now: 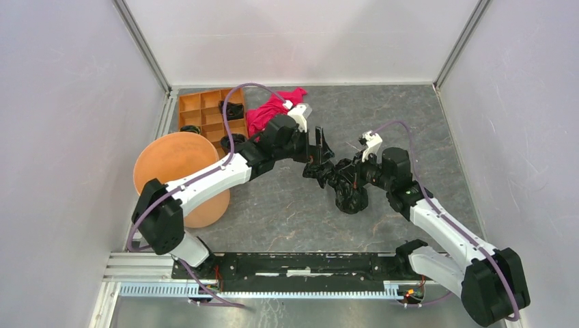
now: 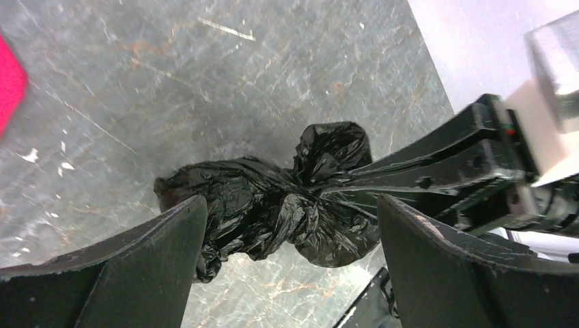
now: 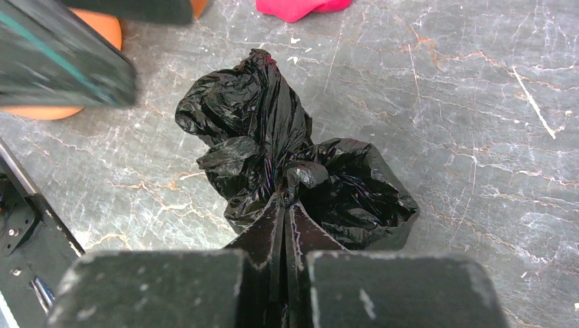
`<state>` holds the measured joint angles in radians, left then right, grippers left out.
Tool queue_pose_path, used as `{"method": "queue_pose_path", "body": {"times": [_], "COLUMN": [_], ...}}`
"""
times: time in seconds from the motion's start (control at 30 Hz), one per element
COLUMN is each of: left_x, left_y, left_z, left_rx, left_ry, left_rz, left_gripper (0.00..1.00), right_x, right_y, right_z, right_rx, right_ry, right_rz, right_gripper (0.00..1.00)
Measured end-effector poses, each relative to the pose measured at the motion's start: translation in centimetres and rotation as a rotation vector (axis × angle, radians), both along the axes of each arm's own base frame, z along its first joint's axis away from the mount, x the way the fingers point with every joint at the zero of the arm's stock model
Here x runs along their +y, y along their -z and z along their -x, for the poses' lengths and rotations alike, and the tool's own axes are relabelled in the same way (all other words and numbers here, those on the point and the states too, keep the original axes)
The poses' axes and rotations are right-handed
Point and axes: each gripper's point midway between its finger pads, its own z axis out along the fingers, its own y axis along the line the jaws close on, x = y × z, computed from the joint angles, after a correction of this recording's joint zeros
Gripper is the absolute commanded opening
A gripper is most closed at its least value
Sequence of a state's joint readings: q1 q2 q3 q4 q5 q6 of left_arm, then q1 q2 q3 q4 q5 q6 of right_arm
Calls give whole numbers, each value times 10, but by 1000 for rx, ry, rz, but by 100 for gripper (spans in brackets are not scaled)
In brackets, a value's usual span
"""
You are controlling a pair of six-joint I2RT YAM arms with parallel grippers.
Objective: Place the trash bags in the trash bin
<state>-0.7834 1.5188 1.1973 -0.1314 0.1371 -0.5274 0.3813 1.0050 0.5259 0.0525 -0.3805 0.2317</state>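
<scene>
Grey marbled tabletop (image 1: 287, 225), enclosed by white walls, lies beneath all items. Count: one crumpled black plastic film trash bag (image 3: 273, 137), one round orange-brown smooth trash bin (image 1: 174, 160), one flat orange compartment tray (image 1: 193, 102), one red-pink cloth (image 1: 263, 115) and two grippers.

The right gripper (image 3: 287, 205) is clenched on the trash bag. Its fingers meet on a gathered fold at the near side of the bundle, and the rest of the film bulges beyond the fingertips. The left gripper (image 2: 290, 205) is fully spread, one finger on each side of the bundle. Contact with the film cannot be determined.

The film is glossy, deeply wrinkled and bunched into lobes, held up off the tabletop by the right gripper.

The top view shows the compartment tray, which holds three small dark items that cannot be identified. It also shows the trash bin well apart from both sets of fingers, behind the left forearm. The right wrist view shows the pinch line between the closed fingers. The left wrist view shows the right fingers entering the bundle from the side.
</scene>
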Motion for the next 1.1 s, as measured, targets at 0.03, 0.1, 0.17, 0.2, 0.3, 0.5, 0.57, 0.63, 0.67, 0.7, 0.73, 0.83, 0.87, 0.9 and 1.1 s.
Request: {"method": "queue_pose_path", "body": {"times": [0.03, 0.1, 0.17, 0.2, 0.3, 0.5, 0.57, 0.63, 0.67, 0.7, 0.73, 0.83, 0.87, 0.9, 1.1], "left_x": [-2, -4, -6, -7, -9, -5, -5, -6, -6, -6, -7, -9, -10, -10, -12], "left_y": [6, 18, 33, 38, 62, 82, 81, 80, 80, 79, 79, 76, 75, 74, 61], "left_z": [1, 3, 5, 5, 4, 5, 4, 3, 3, 3, 4, 4, 5, 5, 5], "left_rx": [25, 70, 118, 134, 192, 251, 258, 264, 266, 270, 273, 275, 277, 276, 276], "left_ry": [-2, -5, -9, -12, -26, -45, -42, -38, -34, -33, -29, -15, -8, -4, 13], "left_rz": [3, 3, -5, -8, -36, -52, -39, -21, -13, -6, 1, 18, 22, 26, 71], "left_gripper": [100, 100, 100, 99, 96, 78, 67, 56, 51, 48, 47, 50, 55, 66, 100], "right_x": [0, 1, 2, 2, 1, -12, -17, -22, -24, -25, -26, -25, -25, -23, -10], "right_y": [-2, -6, -8, -8, -10, -11, -13, -16, -19, -23, -26, -39, -43, -47, -59], "right_z": [0, 0, 0, 0, 0, 2, 3, 4, 4, 4, 4, 3, 3, 3, 10], "right_rx": [-3, -11, -12, -11, -14, -25, -33, -40, -47, -53, -60, -80, -87, -93, -102], "right_ry": [2, 5, 7, 7, 12, 57, 70, 84, 90, 94, 96, 95, 92, 85, 6], "right_rz": [-6, -18, -29, -30, -33, 24, 44, 58, 64, 68, 70, 64, 59, 52, 12], "right_gripper": [0, 1, 0, 0, 0, 1, 1, 1, 1, 1, 1, 1, 2, 1, 2]}}
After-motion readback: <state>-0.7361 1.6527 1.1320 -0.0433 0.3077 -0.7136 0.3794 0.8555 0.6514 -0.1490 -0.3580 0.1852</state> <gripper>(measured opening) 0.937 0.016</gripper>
